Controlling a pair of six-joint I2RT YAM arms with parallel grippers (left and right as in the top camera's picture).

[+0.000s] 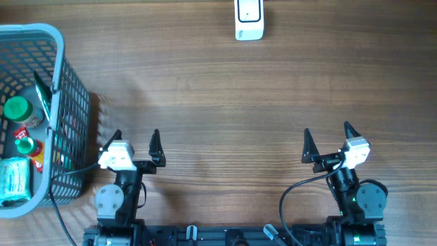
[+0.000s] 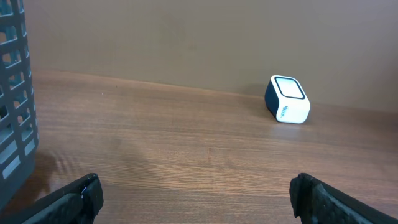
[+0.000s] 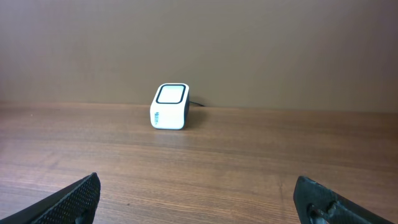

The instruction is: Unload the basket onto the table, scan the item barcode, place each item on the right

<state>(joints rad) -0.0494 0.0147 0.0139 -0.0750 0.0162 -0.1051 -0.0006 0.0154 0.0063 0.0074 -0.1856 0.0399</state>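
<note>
Basket (image 1: 71, 99) holds green-capped bottles (image 1: 16, 109), packet (image 1: 15, 180). Left hand (image 1: 135, 135), right hand (image 1: 328, 131): jaws fully spread, empty.

Overhead straight down on the table (image 1: 225, 102), both wrist views low, facing forward, sharing the distant scanner (image 2: 287, 99)

I see a mock shop checkout: a countertop barcode scanner (image 1: 248, 20), a plastic shopping basket (image 1: 72, 109) of groceries (image 1: 17, 109), a wooden surface (image 1: 218, 96).
</note>
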